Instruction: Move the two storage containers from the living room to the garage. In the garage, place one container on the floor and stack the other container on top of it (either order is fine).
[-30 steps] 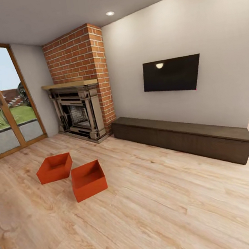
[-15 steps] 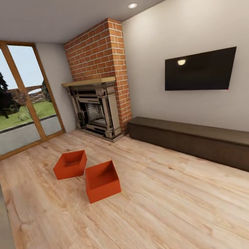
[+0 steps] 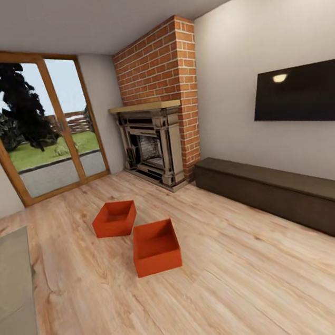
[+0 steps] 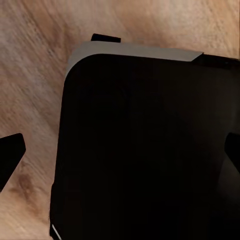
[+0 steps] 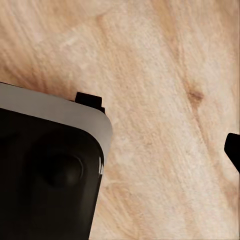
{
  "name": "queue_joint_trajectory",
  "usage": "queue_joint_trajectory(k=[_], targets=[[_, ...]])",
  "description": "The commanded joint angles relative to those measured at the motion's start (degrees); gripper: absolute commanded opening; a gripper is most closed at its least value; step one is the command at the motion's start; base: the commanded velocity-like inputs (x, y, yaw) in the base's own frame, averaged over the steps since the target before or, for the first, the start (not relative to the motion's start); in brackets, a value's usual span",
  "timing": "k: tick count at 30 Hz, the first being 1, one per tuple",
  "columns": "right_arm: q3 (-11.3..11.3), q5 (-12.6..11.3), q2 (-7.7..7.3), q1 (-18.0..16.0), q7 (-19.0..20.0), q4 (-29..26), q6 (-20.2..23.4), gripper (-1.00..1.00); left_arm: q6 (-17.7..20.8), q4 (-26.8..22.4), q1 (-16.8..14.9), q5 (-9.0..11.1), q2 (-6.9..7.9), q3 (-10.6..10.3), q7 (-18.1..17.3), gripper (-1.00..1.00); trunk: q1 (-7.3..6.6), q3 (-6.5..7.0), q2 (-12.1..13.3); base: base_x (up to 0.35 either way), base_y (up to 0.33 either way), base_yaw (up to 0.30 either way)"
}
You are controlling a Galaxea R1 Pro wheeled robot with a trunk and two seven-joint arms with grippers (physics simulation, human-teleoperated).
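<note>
- The left end effector point(image 4: 120, 155) showed two dark fingertips at opposite edges of its wrist view, spread wide apart with nothing between them.
- Beneath it lay the robot's black, grey-rimmed base point(image 4: 145, 150) and light wood-plank floor point(image 4: 35, 75).
- The right end effector's point(image 5: 233, 151) opening I could not tell: one dark fingertip showed, over bare planks.
- Well ahead of both, in the head view, two red-orange open-top rectangular storage containers point(image 3: 156, 247) point(image 3: 114, 218) sat on the living-room floor, just beside each other.
- Beyond them stood a red-brick chimney point(image 3: 159, 67), grey-beige ornate fireplace point(image 3: 151, 148), wood-framed glass doors point(image 3: 40, 132) and long dark brown low bench point(image 3: 283, 194).
</note>
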Motion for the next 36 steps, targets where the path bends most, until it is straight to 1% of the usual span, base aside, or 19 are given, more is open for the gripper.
queue_joint_trajectory(k=[1, 12, 24, 28, 36], targets=[[0.5, -0.5, 0.00, -0.1, 0.0, 0.2, -0.3, 1.00, -0.1, -0.1, 0.0, 0.4, -0.01, 0.1, 0.0, 1.00, 0.03, -0.05, 0.0, 0.323, 0.000, 0.270], [0.5, -0.6, -0.05, -0.1, 0.0, 0.1, -0.3, 1.00, -0.2, -0.1, 0.0, 0.4, -0.01, 0.1, 0.0, 1.00, 0.03, -0.05, 0.0, 0.323, 0.000, 0.252], [0.9, -0.4, -0.01, -0.1, -0.1, 0.2, -0.3, 1.00, -0.2, -0.1, 0.1, 0.4, -0.01, 0.1, 0.0, 1.00, 0.03, -0.05, 0.0, 0.323, 0.000, 0.016], [1.0, -0.2, -0.26, -0.1, -0.1, 0.1, -0.3, 1.00, -0.2, -0.1, 0.1, 0.4, -0.03, 0.1, 0.0, 1.00, 0.03, -0.05, 0.0, 0.323, 0.000, 0.000], [1.0, -0.2, -0.31, -0.1, -0.1, 0.1, -0.2, 1.00, -0.2, -0.1, 0.0, 0.4, -0.06, 0.1, 0.0, 1.00, 0.03, -0.05, 0.0, 0.323, 0.000, 0.000]])
